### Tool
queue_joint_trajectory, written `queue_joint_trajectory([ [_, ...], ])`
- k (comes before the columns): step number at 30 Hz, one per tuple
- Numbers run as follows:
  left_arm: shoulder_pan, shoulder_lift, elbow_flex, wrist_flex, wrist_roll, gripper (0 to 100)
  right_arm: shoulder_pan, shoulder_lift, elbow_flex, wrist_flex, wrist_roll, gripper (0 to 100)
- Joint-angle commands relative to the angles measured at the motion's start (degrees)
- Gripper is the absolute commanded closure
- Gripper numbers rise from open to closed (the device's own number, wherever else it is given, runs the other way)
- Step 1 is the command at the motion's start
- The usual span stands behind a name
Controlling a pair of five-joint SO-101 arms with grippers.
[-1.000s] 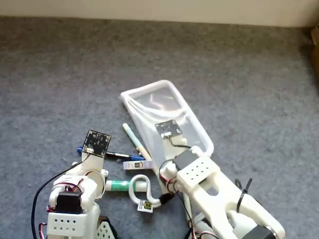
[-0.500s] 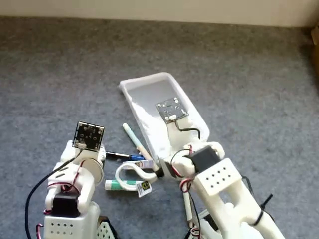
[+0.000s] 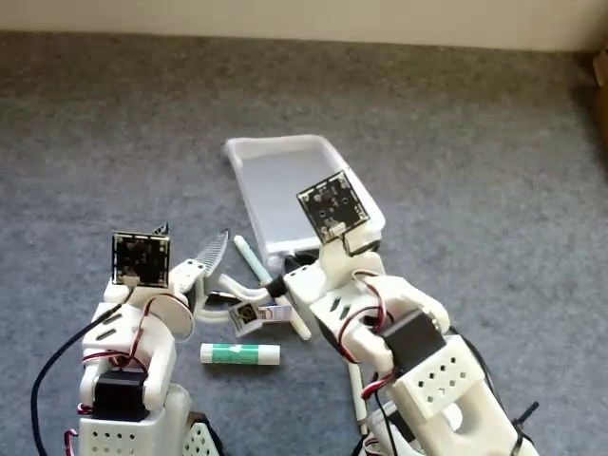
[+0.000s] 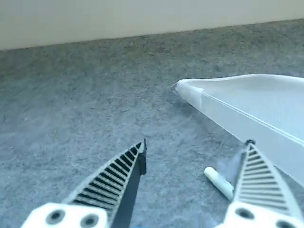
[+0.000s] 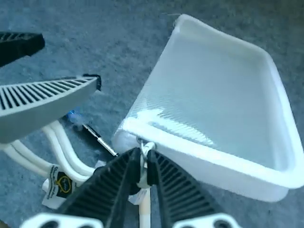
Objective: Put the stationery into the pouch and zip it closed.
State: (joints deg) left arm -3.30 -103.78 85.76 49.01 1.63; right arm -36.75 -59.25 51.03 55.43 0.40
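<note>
Since a second before, the left gripper (image 4: 195, 145) had risen and gaped wide, empty, the white pen (image 3: 249, 256) nearest at its 3 o'clock, while the right gripper (image 5: 143, 154) pinched shut on the pouch (image 3: 285, 180) corner, pouch stretching toward 12 o'clock.

You've got a grey carpet-like table top (image 3: 475, 142) w/ the translucent white pouch (image 3: 285, 185) lying near ctr, its long side angled away from the arm bases. Just beside the pouch's near L edge lies a white pen (image 3: 247, 255), w/ a tagged white cord loop (image 3: 245, 318) and a dark pen w/ blue end (image 5: 97, 139) close by. A green-and-white glue stick (image 3: 239, 353) lies apart from them, nearer the arm bases.
</note>
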Motion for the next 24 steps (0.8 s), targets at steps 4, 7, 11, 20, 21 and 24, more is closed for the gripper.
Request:
queue_joint_trajectory([
  [4,5.32,-0.66,-9.45,4.40,3.69,68,-1.19,-2.24,1.01,-6.73,0.44,99.5],
  [7,8.75,-0.66,-13.14,8.97,3.69,68,-1.19,-2.07,3.38,-9.36,0.70,99.5],
  [11,9.63,-0.66,-16.92,13.36,3.78,68,-1.19,-2.15,4.00,-10.15,0.62,99.5],
  [20,11.38,-0.66,-8.92,9.32,3.52,68,-4.35,-2.24,3.74,-9.89,0.53,99.5],
  [21,11.30,-0.66,-8.13,8.53,3.43,68,-4.44,-2.24,3.74,-9.89,0.44,99.5],
  [24,11.30,-0.66,-5.76,7.03,3.34,68,-4.35,-2.24,3.74,-9.89,0.44,99.5],
])
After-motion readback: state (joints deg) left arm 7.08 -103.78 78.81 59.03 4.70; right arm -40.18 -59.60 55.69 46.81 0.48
